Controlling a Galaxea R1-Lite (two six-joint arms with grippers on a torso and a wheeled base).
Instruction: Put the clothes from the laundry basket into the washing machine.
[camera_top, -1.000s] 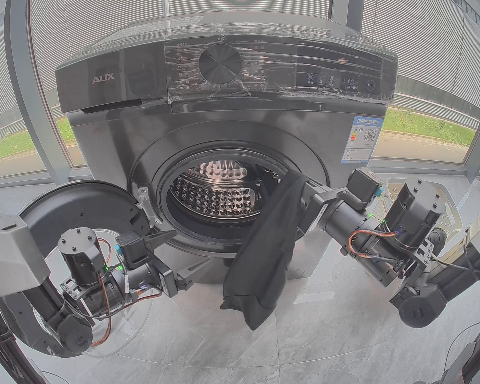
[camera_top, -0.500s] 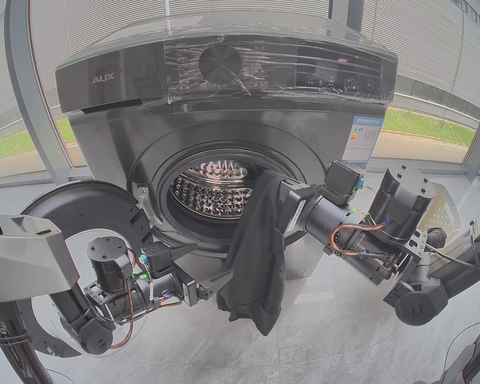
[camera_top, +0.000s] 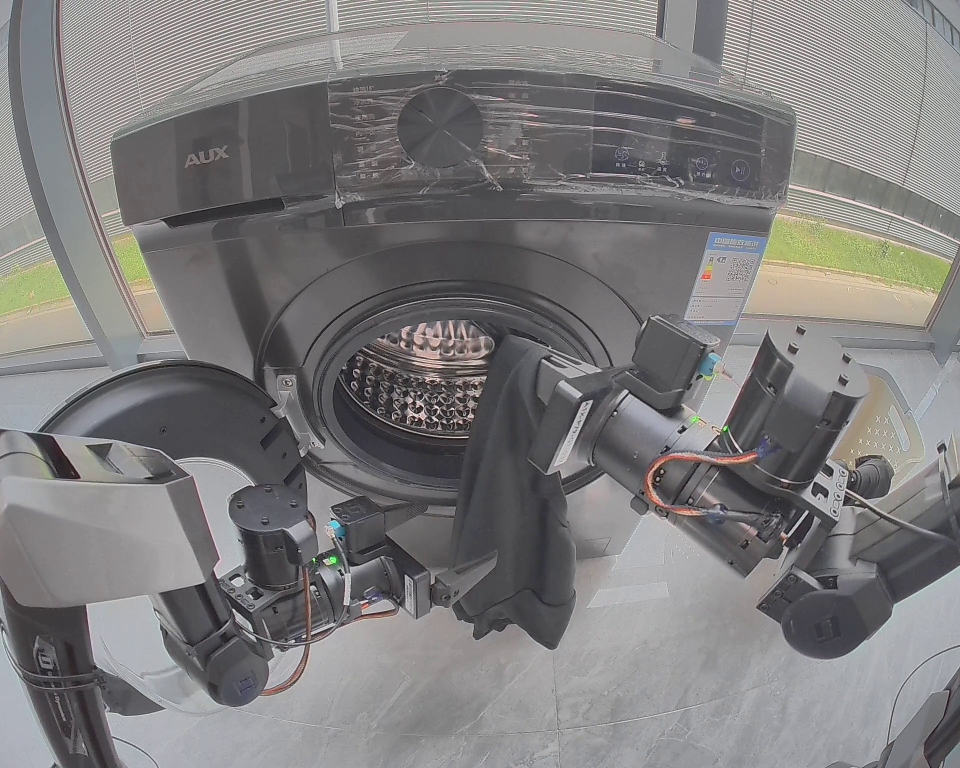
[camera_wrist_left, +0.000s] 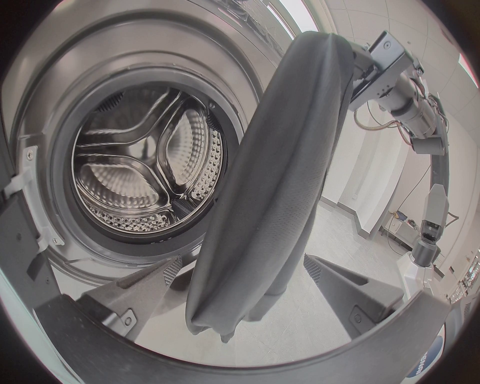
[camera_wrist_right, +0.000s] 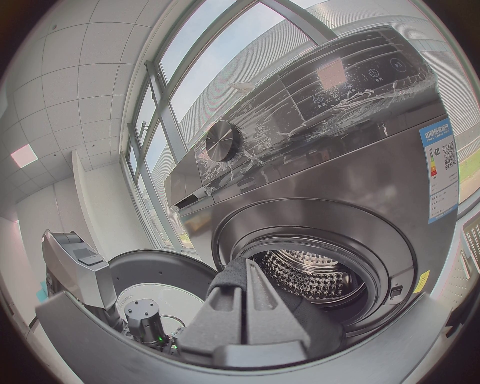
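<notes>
The washing machine (camera_top: 450, 250) stands straight ahead, with a window (camera_top: 860, 110) behind it. Its door (camera_top: 170, 420) is swung open to the left, and the drum (camera_top: 430, 385) lies inside the opening. The garment (camera_top: 515, 500) hangs before the opening's right half, clamped at its top in the right gripper (camera_wrist_right: 246, 280). The left gripper (camera_wrist_left: 241, 265) sits low, fingers spread, with the garment's lower end between them.

The dark grey front-loading washing machine (camera_top: 215, 290) carries a short silver brand logo (camera_top: 206, 156) on its glossy black drawer panel (camera_top: 275, 160). A blue-and-white energy sticker (camera_top: 724, 278) with coloured bars and a square code sits on the front, right of the door opening, its small print too fine to read. Small lit symbols (camera_top: 700, 163) glow on the film-wrapped control panel (camera_top: 540, 130). A little yellow sticker (camera_wrist_right: 421, 281) beside the door rim is illegible.
</notes>
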